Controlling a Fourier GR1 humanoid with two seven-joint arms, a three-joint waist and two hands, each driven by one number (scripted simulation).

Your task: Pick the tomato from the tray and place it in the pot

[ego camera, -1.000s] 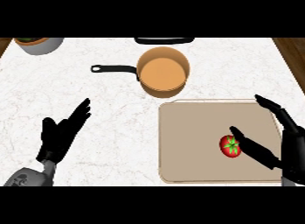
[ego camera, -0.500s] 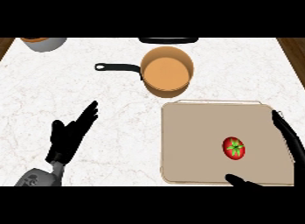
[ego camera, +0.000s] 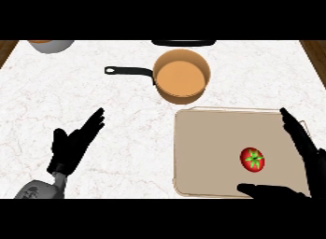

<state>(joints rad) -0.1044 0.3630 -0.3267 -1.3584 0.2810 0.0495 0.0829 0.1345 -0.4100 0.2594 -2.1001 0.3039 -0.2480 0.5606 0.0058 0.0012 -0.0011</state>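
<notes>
Tomato (ego camera: 253,158) sits on the tray (ego camera: 207,140), right of the tray's middle and toward the near edge, red with its green stem patch facing up. Nothing is touching it.

Right hand (ego camera: 315,161) is at the tray's right edge and spread wide. Its fingers (ego camera: 300,135) run straight along the right rim, pointing away from the robot. The thumb (ego camera: 265,190) is stuck out leftward over the near rim. The tomato lies in the gap between thumb and fingers, apart from both, so the hand holds nothing.

Left hand (ego camera: 72,144) is over the bench (ego camera: 27,107), well left of the tray, with fingers straight and slanting up-right. It is relaxed and holds nothing.

Pot (ego camera: 182,74) is copper-coloured and stands upright just beyond the tray's far-left corner. I cannot tell whether pot and tray touch. Its black handle (ego camera: 127,71) points left. Its inside looks plain orange.

Between tomato and pot there is only bare tray surface and the tray's far rim.

Other items are at the bench's far edge. A grey bowl (ego camera: 52,45) sits at far left, cut off by the view, contents unclear. A black object (ego camera: 184,43) lies just behind the pot, only a low strip visible, not identifiable. Both are well apart from the tray.
</notes>
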